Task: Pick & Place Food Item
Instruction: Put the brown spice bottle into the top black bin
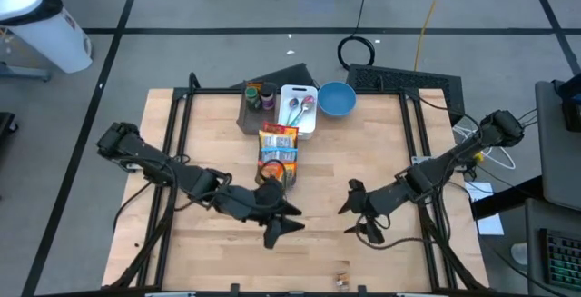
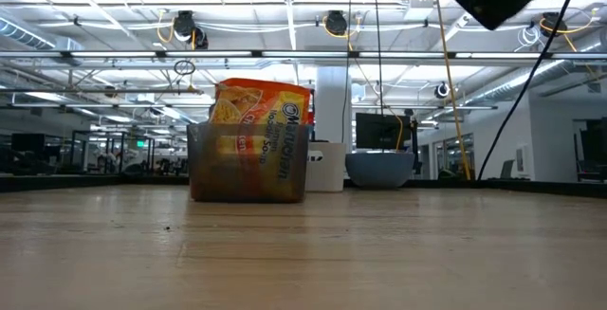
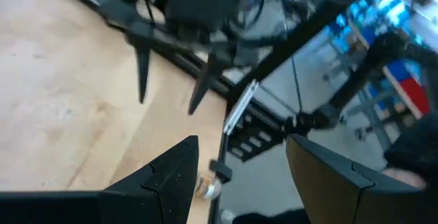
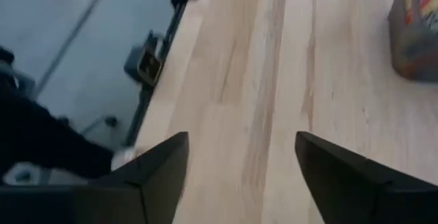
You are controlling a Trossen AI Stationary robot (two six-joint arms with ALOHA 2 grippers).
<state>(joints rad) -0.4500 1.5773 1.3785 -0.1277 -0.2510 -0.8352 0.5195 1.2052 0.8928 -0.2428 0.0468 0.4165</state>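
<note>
Orange noodle packets (image 1: 279, 143) stand upright in a dark see-through bin (image 2: 248, 163) at the table's middle; the bin's bottom rests on the wood. A corner of that bin (image 4: 416, 32) shows in the right wrist view. My left gripper (image 1: 289, 222) hovers open, near-side of the bin, with nothing between its fingers (image 3: 171, 176). My right gripper (image 1: 350, 216) hovers open to the right of it, facing it, also with nothing in it. Both are clear of the table.
Behind the packets stand a grey bin (image 1: 251, 106) with jars, a white tray (image 1: 298, 108) with spoons and a blue bowl (image 1: 336, 99). A small object (image 1: 342, 281) lies at the table's near edge. Bare wood lies left and right of the grippers.
</note>
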